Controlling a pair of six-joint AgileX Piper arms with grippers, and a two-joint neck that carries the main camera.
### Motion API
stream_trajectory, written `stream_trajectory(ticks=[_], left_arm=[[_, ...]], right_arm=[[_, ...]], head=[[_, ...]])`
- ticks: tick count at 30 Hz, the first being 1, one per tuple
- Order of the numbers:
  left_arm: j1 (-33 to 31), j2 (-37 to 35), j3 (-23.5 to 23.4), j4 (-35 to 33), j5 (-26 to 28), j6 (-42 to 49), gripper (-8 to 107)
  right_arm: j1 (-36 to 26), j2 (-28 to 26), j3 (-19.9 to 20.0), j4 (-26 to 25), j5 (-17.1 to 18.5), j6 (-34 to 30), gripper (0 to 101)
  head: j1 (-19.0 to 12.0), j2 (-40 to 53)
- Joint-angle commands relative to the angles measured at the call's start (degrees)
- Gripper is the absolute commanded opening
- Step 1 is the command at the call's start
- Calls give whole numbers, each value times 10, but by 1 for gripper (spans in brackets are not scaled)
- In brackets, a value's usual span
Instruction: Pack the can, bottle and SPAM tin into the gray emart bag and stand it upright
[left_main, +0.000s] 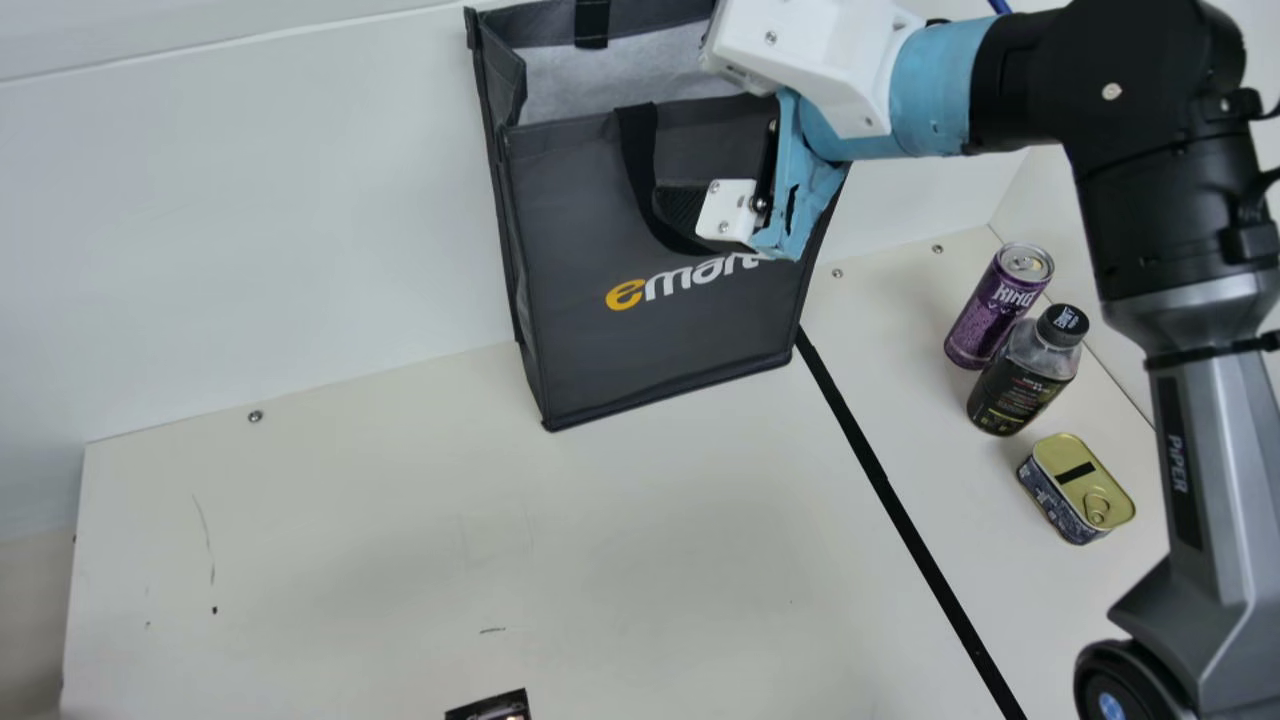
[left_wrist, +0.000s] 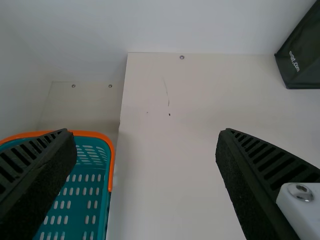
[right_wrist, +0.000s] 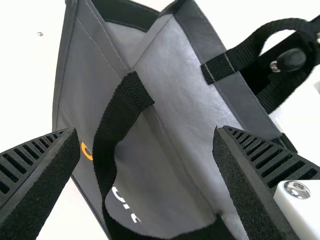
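Black-and-silver arm (left_main: 1220, 450)'s up close, right end effector (left_main: 680, 205) spread by the gray fabric emart bag (left_main: 650, 340); left end effector (left_wrist: 146, 132)'s spread too.

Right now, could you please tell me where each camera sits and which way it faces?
Main: on the neck, facing down at a slant over the table and bag; my right arm shows.
Left wrist: on that wrist, facing the table and a basket; left gripper shows.
Right wrist: on that wrist, facing the bag up close; right gripper shows.
All three share the bag.
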Motion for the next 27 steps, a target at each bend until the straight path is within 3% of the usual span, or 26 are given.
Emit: stream_trajectory(ticks=[1,27], left_arm=[[0,0,0,0,0,0,90],[0,0,0,0,0,0,90]], right_arm=[[-1,8,-3,5,0,-8,95],[-11,94,-25,43,0,-88,95]], head=[[-13,-1],[-13,-1]])
